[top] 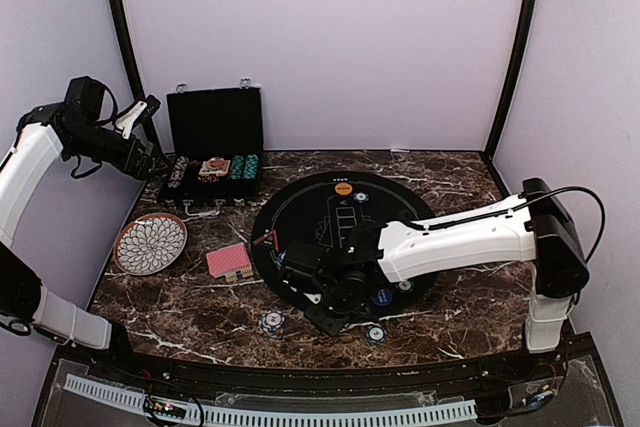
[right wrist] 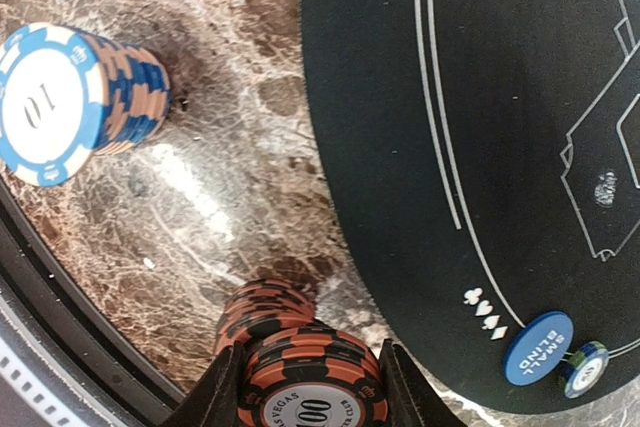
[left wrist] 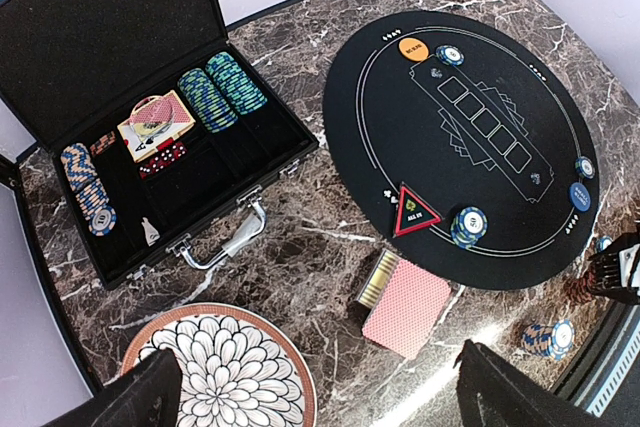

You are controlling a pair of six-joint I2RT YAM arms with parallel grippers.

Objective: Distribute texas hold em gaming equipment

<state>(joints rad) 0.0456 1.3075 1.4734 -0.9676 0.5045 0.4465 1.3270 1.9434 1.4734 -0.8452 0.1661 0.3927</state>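
though half off-frame, chip stack (right wrist: 312, 387) (orange-black)

I see bright, even overhead light; white glare streak on marble table (right wrist: 190, 187); small dark shadow beside nearest chip stack (right wrist: 310, 387).

— What sort of place is this?

— A robot lab's test cell, not a card room. Two white arms, the left arm (top: 25, 177) and the right arm (top: 460, 237), are bolted at the near edge of a marble-patterned tabletop (top: 180, 322).

— And around it?

— Plain pale wall panels (top: 320, 47) close it in on three sides, with black poles (top: 517, 47) in the corners, like a booth. A white slotted strip (top: 300, 415) runs along the front rail.

— The poker gear?

— Laid out like props on that one tabletop: a round black mat (top: 300, 202), an open black case (top: 215, 122), poker chips (top: 271, 321) and a petal-pattern plate (top: 150, 244).
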